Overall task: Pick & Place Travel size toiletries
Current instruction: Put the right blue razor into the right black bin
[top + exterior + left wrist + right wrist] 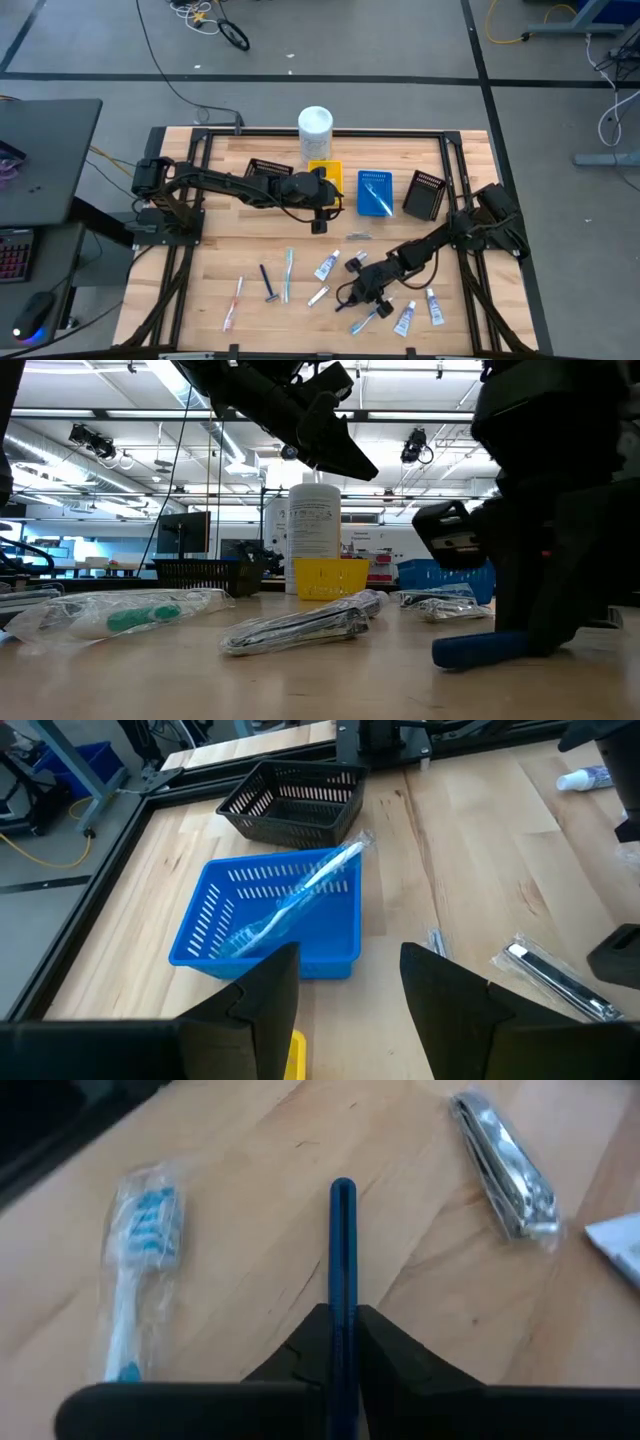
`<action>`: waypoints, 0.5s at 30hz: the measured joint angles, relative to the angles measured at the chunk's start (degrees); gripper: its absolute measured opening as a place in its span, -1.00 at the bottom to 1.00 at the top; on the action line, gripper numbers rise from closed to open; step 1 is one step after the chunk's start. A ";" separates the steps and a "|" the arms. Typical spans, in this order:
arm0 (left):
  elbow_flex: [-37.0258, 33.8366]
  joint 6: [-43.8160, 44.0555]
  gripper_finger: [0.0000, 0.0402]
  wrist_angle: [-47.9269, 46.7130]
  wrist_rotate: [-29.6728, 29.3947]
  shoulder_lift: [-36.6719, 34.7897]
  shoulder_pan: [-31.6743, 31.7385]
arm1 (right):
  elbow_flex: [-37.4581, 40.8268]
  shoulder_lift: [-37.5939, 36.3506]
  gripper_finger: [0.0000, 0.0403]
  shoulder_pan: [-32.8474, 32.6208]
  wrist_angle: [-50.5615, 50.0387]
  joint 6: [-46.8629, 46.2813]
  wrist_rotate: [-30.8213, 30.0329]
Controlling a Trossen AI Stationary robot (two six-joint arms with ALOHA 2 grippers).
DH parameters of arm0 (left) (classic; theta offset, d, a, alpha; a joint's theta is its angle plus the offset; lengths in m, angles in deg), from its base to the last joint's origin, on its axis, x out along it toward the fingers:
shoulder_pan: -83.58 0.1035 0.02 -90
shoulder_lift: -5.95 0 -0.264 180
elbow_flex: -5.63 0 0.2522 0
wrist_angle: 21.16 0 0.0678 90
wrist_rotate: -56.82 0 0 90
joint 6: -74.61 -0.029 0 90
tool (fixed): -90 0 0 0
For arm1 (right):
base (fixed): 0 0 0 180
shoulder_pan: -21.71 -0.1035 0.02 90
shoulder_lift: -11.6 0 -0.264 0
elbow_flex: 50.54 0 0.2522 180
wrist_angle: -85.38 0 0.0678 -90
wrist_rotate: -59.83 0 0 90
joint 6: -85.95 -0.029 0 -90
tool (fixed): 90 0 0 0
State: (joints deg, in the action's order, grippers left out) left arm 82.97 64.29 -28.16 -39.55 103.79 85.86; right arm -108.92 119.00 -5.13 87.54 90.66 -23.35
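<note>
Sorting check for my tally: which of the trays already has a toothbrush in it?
The blue tray, between the yellow tray and the right black tray; a wrapped toothbrush lies across it. The black trays show nothing inside.

The slim dark-blue razor handle (343, 1270) runs between the right arm's black fingers (390, 1355), its lower end hidden behind them. The wrapped light-blue toothbrush (135, 1275) beside it is blurred, its handle's end hidden behind the gripper.

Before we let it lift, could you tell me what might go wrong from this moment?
The right tool pinches a slim dark-blue razor near one end, so it may swivel or slip during lifting. A wrapped toothbrush and a wrapped silvery nail clipper lie close by and might get nudged.
</note>
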 joint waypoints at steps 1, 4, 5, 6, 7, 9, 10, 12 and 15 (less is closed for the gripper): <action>0.00 0.00 -0.09 0.00 0.00 0.00 0.00 | 0.00 -0.13 -0.84 0.06 0.01 -1.38 0.42; 0.00 0.00 -0.09 0.01 0.00 0.00 0.00 | 0.16 -1.58 -0.85 0.08 -1.27 -4.00 0.27; 0.00 0.00 -0.09 0.00 0.00 0.00 0.00 | 0.26 -2.61 -0.85 0.12 -2.80 -4.40 0.21; 0.00 0.00 -0.09 0.04 0.00 0.00 0.00 | 0.37 -3.74 -0.85 0.22 -4.35 -4.62 -0.13; 0.00 0.00 -0.09 0.05 0.00 0.00 0.00 | 0.37 -5.18 -0.85 0.25 -6.31 -5.17 -1.08; 0.00 0.00 -0.09 0.13 0.00 0.00 0.00 | 0.34 -9.13 -0.85 0.25 -11.74 -6.37 -4.48; 0.00 -0.11 -0.09 0.13 0.00 0.00 0.00 | 0.31 -11.57 -0.86 0.25 -15.28 -7.01 -6.57; 0.00 -0.40 -0.09 0.12 0.00 0.00 0.00 | 0.31 -16.59 -0.86 0.28 -23.15 -8.13 -10.96; 0.00 -0.59 -0.09 0.12 -0.01 0.00 0.00 | 0.24 -25.09 -0.86 0.28 -36.05 -12.90 -19.30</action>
State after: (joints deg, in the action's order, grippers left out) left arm 82.97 63.70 -28.04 -39.57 103.79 85.86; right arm -108.67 93.91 -4.86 51.49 77.76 -42.65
